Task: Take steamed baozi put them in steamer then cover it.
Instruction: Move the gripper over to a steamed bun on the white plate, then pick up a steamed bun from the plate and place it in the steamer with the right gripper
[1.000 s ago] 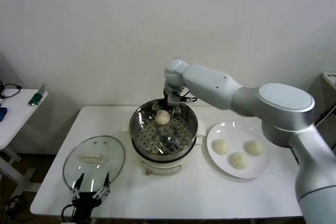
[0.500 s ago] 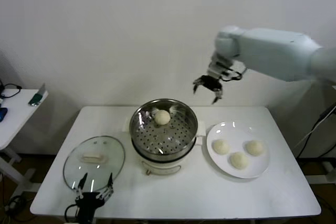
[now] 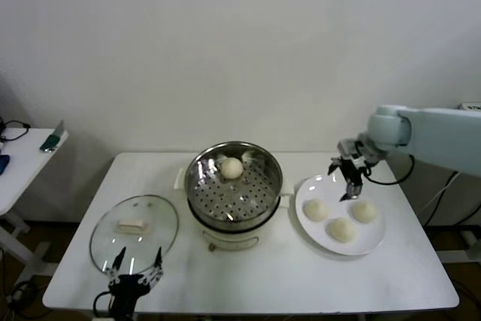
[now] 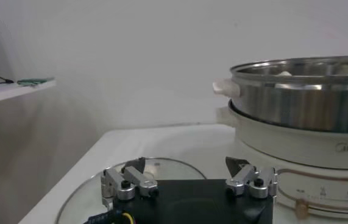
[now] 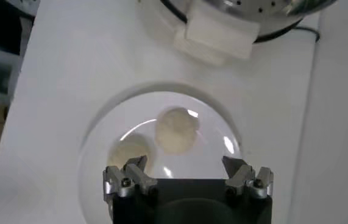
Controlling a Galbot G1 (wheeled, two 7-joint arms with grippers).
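1. Swinging away from the steamer [image 3: 234, 186], the right claw [image 3: 349, 178] now hangs over the far edge of the plate [image 3: 328, 240], spread and empty; a second ago it was at the basket, where one bun [image 3: 232, 168] now sits near the back wall.
2. Three buns wait on the plate: one nearest the steamer [image 3: 315, 210], one at the front [image 3: 341, 228], one on the outer side [image 3: 364, 210]. From the wrist view, the claw looks lined up roughly over a bun [image 5: 176, 129], with another [image 5: 129, 152] just beside it.
3. To do this pick well, I'd centre the fingers so the bun sits between them before dropping, and keep clear of its neighbour.
4. Soft dough dents, so a light squeeze seems wise.
5. The left claw [image 3: 132, 274] is held well above the surface's front edge, spread, just beside the lid [image 3: 135, 229], which lies flat on the surface [image 3: 263, 276] left of the steamer.
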